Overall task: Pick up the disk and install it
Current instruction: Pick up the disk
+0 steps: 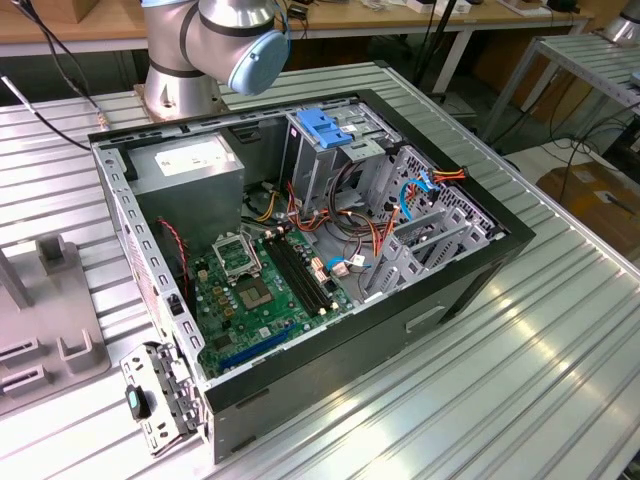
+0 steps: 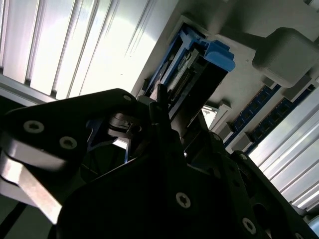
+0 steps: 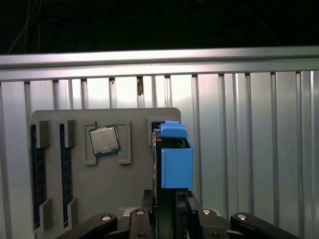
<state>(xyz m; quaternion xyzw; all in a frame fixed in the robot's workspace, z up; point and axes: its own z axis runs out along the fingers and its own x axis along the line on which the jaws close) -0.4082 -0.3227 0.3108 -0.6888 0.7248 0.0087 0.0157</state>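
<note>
My gripper (image 3: 172,201) is at the flat silver-grey metal disk (image 3: 176,164) with blue plastic side rails, which stands on edge at the grey plastic parts tray (image 3: 79,199). I judge this the pick-up step. Lifting calls for a straight pull that keeps the rails clear.

In the exterior view the arm (image 1: 215,45) is cut off by the upper edge above its lowest joints. The tray (image 1: 40,330) at the exterior view's left runs out of the picture. In the first wrist view the gripper (image 3: 172,199) is cut by the edge and hides the disk's (image 3: 177,159) near end. The disk stands edge-on, its flat faces hidden. Whether the gripper clamps it cannot be told.
</note>
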